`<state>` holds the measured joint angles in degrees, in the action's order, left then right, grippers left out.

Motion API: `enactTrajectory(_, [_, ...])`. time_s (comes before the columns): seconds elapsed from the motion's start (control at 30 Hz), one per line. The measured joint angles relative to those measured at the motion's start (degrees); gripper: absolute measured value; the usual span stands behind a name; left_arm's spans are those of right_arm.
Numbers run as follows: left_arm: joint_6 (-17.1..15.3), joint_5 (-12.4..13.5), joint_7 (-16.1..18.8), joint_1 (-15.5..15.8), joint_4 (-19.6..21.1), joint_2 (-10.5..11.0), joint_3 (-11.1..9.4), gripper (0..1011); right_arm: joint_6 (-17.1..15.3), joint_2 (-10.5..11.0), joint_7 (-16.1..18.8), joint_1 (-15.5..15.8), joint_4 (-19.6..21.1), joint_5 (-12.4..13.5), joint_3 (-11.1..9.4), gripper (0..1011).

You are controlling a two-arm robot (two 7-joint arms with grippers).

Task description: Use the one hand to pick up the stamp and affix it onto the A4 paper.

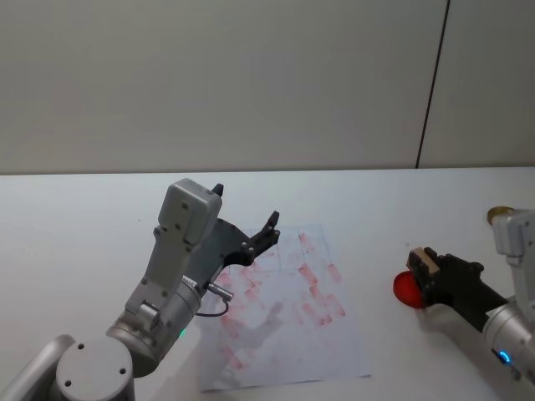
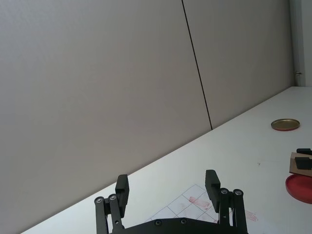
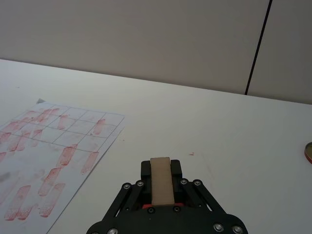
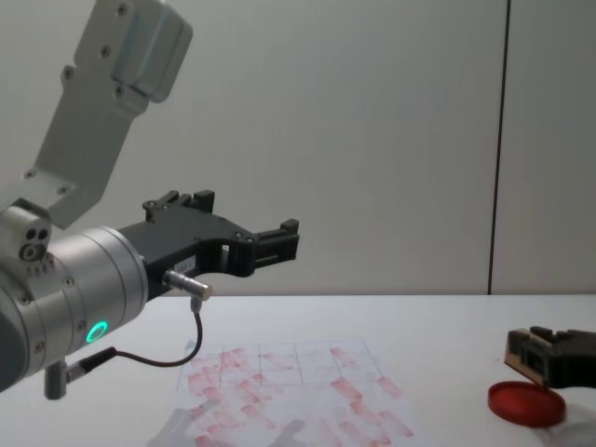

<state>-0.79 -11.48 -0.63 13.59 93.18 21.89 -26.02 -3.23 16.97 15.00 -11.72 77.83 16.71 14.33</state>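
The stamp is a small tan wooden block, and my right gripper is shut on it at the right of the table. It hangs just above the round red ink pad. In the right wrist view the stamp stands between the black fingers. From the chest view the stamp sits slightly over the pad. The A4 paper, gridded and covered in reddish stamp marks, lies in the middle of the table. My left gripper is open and empty, raised above the paper's far left corner.
A round gold lid lies on the white table at the far right, beyond the ink pad. A grey wall with a dark vertical seam stands behind the table. The left arm's silver body fills the near left.
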Motion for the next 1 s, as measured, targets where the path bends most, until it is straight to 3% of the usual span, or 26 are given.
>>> enactTrajectory(0.67, [0.0, 0.0, 0.0, 0.0, 0.0, 0.0, 0.0, 993, -0.7, -1.3, 0.7, -2.4, -3.5, -1.1, 0.5, 252])
enactTrajectory(0.8, [0.0, 0.0, 0.0, 0.0, 0.0, 0.0, 0.0, 993, -1.0, -1.3, 0.8, -2.5, -3.6, -1.1, 0.5, 439])
enactTrajectory(1.0, [0.0, 0.0, 0.0, 0.0, 0.0, 0.0, 0.0, 993, -1.1, -1.4, 0.6, -2.5, -3.2, -1.1, 0.5, 622])
